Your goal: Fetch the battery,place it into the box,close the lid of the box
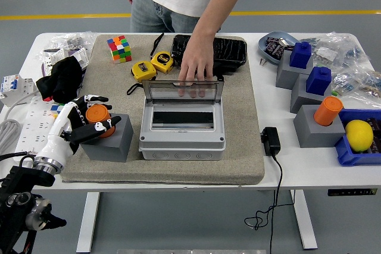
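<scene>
1. The robot's black-fingered left hand [80, 122] reaches in over the white desk [297, 165], fingers curled around the orange cylindrical battery [97, 117].
2. That battery stands upright in the grey block holder [113, 141] on the beige mat [250, 147].
3. Just beside the holder sits the grey plastic box [183, 138], its clear lid [183, 90] raised.
4. A person's hand [196, 66] rests on the lid's top edge.

High head view, facing table [309, 168]
</scene>
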`<state>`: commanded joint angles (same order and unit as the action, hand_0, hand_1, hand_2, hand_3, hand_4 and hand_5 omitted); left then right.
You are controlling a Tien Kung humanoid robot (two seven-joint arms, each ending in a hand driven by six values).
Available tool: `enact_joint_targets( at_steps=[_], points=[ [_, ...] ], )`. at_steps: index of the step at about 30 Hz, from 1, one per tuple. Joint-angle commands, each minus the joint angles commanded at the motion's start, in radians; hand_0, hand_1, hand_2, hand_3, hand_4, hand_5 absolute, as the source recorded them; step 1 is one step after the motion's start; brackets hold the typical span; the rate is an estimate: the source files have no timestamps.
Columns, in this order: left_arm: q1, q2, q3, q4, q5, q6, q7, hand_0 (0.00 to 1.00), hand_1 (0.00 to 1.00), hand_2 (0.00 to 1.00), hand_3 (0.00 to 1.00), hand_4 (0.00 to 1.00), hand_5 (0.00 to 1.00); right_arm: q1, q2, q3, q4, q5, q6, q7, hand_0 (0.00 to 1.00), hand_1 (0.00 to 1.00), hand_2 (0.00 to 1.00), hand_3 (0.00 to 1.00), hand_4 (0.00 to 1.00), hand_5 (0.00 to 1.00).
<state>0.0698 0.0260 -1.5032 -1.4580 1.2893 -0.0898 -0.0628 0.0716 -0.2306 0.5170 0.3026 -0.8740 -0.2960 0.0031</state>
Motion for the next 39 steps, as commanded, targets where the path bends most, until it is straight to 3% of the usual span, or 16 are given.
enact_joint_targets(
  at_steps=[2, 3, 14, 15, 20, 21, 39],
  points=[
    [-0.001, 0.0, 0.001, 0.0, -0.002, 0.004, 0.0, 0.389, 0.552, 0.404, 0.406, 0.998, 0.002, 0.001, -0.001, 0.001, 0.0, 0.0, 0.0, 0.0, 0.814, 0.801, 0.767, 0.784, 0.998, 0.998],
    [-0.001, 0.0, 0.003, 0.0, -0.003, 0.007, -0.001, 0.32, 0.486, 0.37, 0.353, 0.998, 0.002, 0.001, -0.001, 0.001, -0.001, 0.0, 0.0, 0.0, 0.813, 0.799, 0.766, 0.784, 0.998, 0.998],
    [-0.004, 0.001, 0.031, 0.003, -0.008, 0.06, -0.02, 0.27, 0.448, 0.326, 0.307, 0.998, 0.002, 0.003, -0.002, 0.01, -0.001, -0.003, 0.0, 0.001, 0.811, 0.798, 0.766, 0.783, 0.998, 0.998],
    [-0.005, 0.002, 0.034, 0.003, -0.008, 0.067, -0.022, 0.221, 0.4, 0.262, 0.236, 0.998, 0.002, 0.003, -0.002, 0.011, -0.001, -0.004, 0.0, 0.001, 0.811, 0.798, 0.766, 0.783, 0.998, 0.998],
    [-0.008, 0.003, 0.045, 0.003, -0.007, 0.087, -0.027, 0.221, 0.4, 0.262, 0.236, 0.998, 0.002, 0.005, -0.002, 0.013, -0.001, -0.005, -0.001, 0.0, 0.811, 0.798, 0.766, 0.783, 0.998, 0.998],
    [-0.009, 0.003, 0.046, 0.003, -0.007, 0.09, -0.027, 0.201, 0.334, 0.223, 0.191, 0.998, 0.002, 0.005, -0.002, 0.013, -0.001, -0.005, -0.001, 0.0, 0.812, 0.799, 0.765, 0.783, 0.998, 0.998],
    [-0.025, 0.006, 0.068, 0.002, -0.025, 0.158, -0.045, 0.175, 0.28, 0.189, 0.164, 0.998, 0.002, 0.006, -0.001, 0.019, -0.001, -0.008, 0.0, 0.0, 0.812, 0.798, 0.765, 0.783, 0.998, 0.998]
  ],
)
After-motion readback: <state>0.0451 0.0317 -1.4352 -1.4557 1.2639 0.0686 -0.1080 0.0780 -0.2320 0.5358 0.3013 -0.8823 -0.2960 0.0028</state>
